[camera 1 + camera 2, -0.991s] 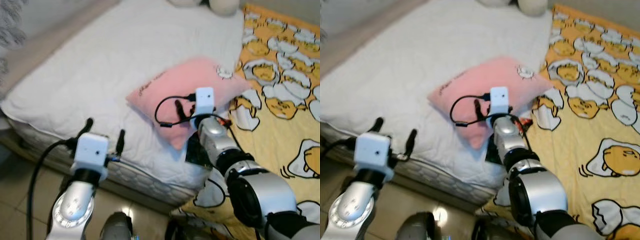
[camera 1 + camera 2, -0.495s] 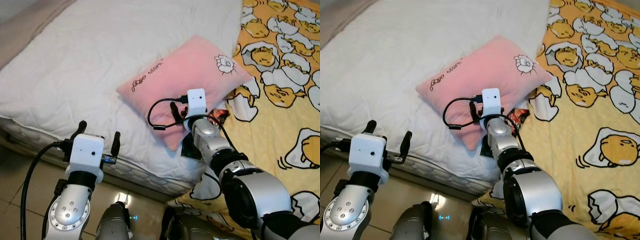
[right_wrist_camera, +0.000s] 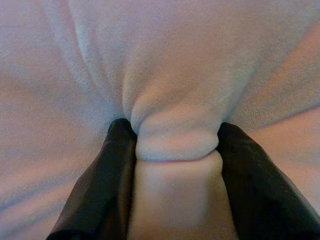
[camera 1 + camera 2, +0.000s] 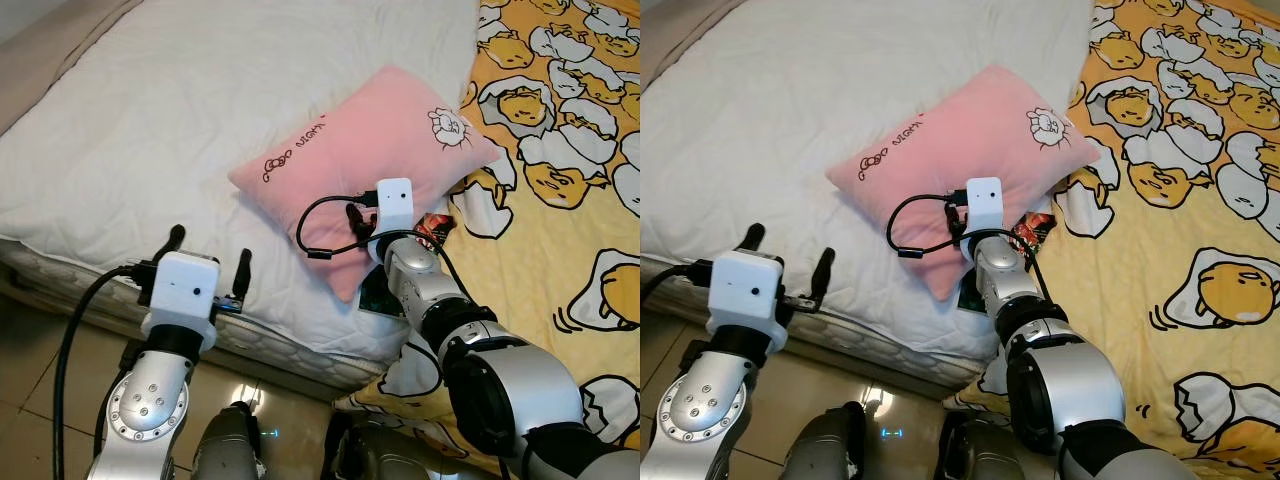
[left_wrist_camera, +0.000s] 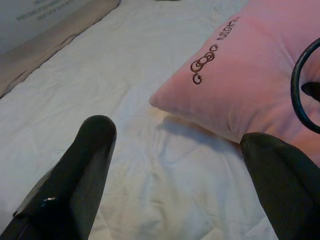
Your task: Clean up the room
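Right gripper (image 3: 170, 150): fingers (image 3: 117, 165) clenched on a bunched fold of the pink pillow (image 4: 370, 170), fabric pinched up between the two pads. Grip sits at the pillow's near corner, the one toward the robot; the arm's black cable (image 4: 325, 225) loops across the pillow face.

Left gripper (image 4: 205, 275): fingers (image 5: 85, 170) spread apart, holding nothing, hovering over the near edge of the white mattress (image 4: 150, 130), on the side of the pillow away from the blanket and well apart from it.

Pink pillow: lies flat on the mattress, askew, embroidered script toward the left gripper, small cartoon figure (image 4: 450, 125) at the far corner. That far corner touches the yellow egg-print blanket (image 4: 560, 190).

Dark packet (image 4: 385, 295): partly hidden under the pillow's near corner, beside the right forearm; a small red-printed wrapper (image 4: 435, 228) lies just beside the pillow at the blanket's edge.

Change since a second ago: the head camera has tipped down and closed in, so the whole scene has shifted; the pillow's position against the blanket looks unchanged, and the right gripper remains at the same corner. The left gripper has moved slightly farther in over the mattress.

Judgement: grasp appears secured, lift not yet begun. Next step is likely to raise or drag the pillow to its proper place; the single-corner pinch may let it swing or slip.
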Tool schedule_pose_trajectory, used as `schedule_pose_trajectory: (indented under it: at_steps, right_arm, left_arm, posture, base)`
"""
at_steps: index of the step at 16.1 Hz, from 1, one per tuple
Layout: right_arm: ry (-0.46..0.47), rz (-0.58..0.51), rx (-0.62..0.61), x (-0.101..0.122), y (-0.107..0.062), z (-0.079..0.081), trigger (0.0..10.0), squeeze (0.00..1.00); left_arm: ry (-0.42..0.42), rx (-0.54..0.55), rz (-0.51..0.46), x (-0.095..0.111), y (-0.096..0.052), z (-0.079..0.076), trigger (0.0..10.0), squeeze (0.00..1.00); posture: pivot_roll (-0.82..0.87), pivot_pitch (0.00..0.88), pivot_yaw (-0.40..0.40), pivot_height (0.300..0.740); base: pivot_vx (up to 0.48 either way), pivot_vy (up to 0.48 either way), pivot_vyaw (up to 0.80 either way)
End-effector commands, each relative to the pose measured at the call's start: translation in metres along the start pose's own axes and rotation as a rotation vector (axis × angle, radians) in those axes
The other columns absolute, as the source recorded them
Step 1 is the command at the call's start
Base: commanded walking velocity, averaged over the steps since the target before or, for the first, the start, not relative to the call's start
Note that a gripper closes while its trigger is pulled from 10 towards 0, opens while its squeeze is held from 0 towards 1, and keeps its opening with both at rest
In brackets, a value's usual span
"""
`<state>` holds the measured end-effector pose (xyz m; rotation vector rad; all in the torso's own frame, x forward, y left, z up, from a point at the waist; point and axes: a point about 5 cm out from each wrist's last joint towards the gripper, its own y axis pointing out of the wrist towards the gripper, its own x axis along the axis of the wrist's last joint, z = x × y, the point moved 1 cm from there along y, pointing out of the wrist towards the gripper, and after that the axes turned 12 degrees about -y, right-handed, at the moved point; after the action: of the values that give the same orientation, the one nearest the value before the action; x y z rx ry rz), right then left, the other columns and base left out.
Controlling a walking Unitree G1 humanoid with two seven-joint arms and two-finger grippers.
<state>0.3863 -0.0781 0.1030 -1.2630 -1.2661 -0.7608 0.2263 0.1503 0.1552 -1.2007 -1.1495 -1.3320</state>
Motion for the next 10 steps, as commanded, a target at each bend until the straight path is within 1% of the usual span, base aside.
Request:
schedule_pose_trajectory:
  at_steps: [1,4,6,10]
  right_arm:
    - [0.033,0.143,0.02,-0.034,-0.007,0.005,0.0,0.0]
    - [0.007,0.144,0.04,-0.037,-0.008,0.007,0.0,0.0]
    - [0.009,0.142,0.041,-0.037,-0.008,0.005,0.0,0.0]
    - [-0.006,0.117,0.035,-0.029,-0.006,-0.002,0.0,0.0]
  left_arm:
    - [-0.009,-0.019,0.012,-0.003,0.001,-0.004,10.0,0.0]
    - [-0.009,-0.004,0.012,-0.005,0.006,0.0,10.0,0.0]
    - [-0.018,0.001,0.01,-0.005,0.01,0.0,10.0,0.0]
    - [-0.029,-0.009,0.006,-0.009,0.022,-0.001,10.0,0.0]
  posture:
    - [0.35,0.257,-0.123,0.74]
    - [0.34,0.24,-0.126,0.74]
    - [0.33,0.229,-0.126,0.74]
    - [0.29,0.192,-0.118,0.74]
  base:
    - [0.0,0.0,0.0]
    - [0.0,0.0,0.0]
    - [0.0,0.0,0.0]
    - [0.0,0.0,0.0]
